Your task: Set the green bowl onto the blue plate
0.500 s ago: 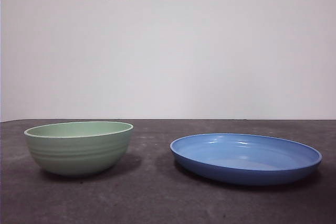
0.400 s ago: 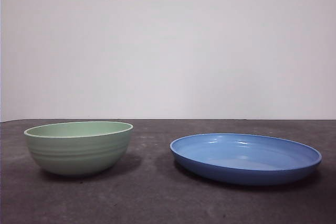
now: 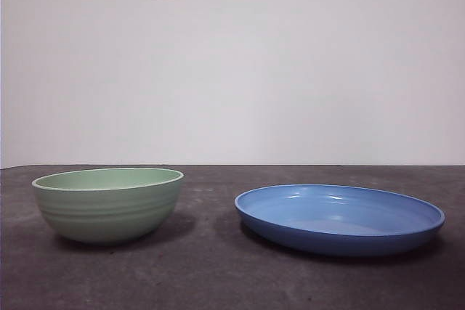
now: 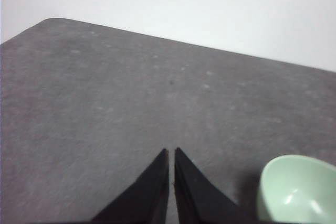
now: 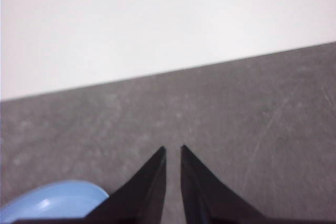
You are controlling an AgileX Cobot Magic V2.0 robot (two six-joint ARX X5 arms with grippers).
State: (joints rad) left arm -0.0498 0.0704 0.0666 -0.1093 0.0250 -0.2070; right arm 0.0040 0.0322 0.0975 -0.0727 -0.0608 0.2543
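The jaws of the left gripper [image 4: 171,151] are pressed almost together, tips nearly touching with only a thin slit between them, holding nothing and pointing out over bare dark tabletop [image 4: 105,98]. The green bowl [image 4: 297,190] sits just off to one side of those jaws, apart from them. The right gripper [image 5: 172,149] likewise has its jaws nearly closed on nothing; the blue plate [image 5: 52,207] lies beside them. In the front view the green bowl [image 3: 107,203] and blue plate [image 3: 339,218] stand upright, side by side, apart.
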